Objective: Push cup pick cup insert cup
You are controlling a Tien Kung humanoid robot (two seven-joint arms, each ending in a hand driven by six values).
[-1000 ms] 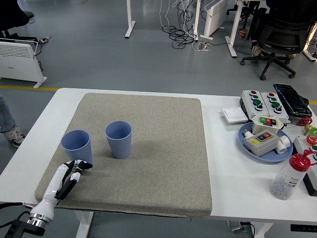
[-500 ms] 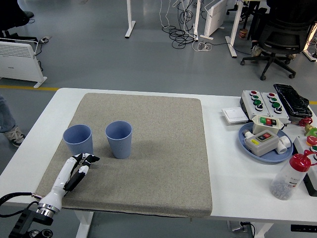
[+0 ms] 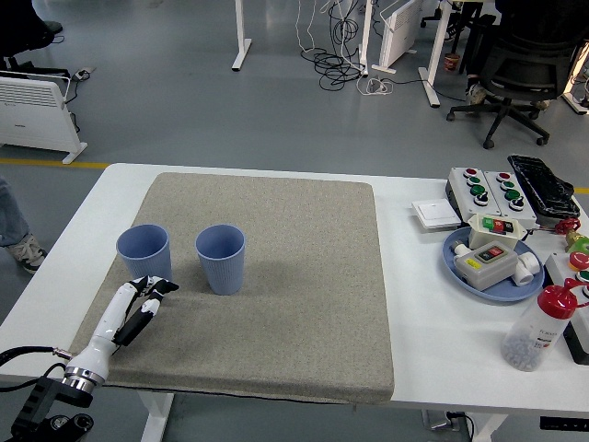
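My left hand (image 3: pixel 138 302) sits low against the left cup (image 3: pixel 144 254), and I cannot tell whether my fingers touch its base or stop just short; the curl of those fingers is too small to read; my left arm (image 3: pixel 55 405) runs off the bottom left corner; at the right edge, the clear bottle (image 3: pixel 539 328) hides part of a dark thing behind it, and the red-buttoned boxes (image 3: pixel 579 262) there are cut off.

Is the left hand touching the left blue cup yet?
Cannot tell. In the head view, the left hand sits right at the base of the left blue cup, on its near side; no clear gap or firm contact shows. The right blue cup stands apart.
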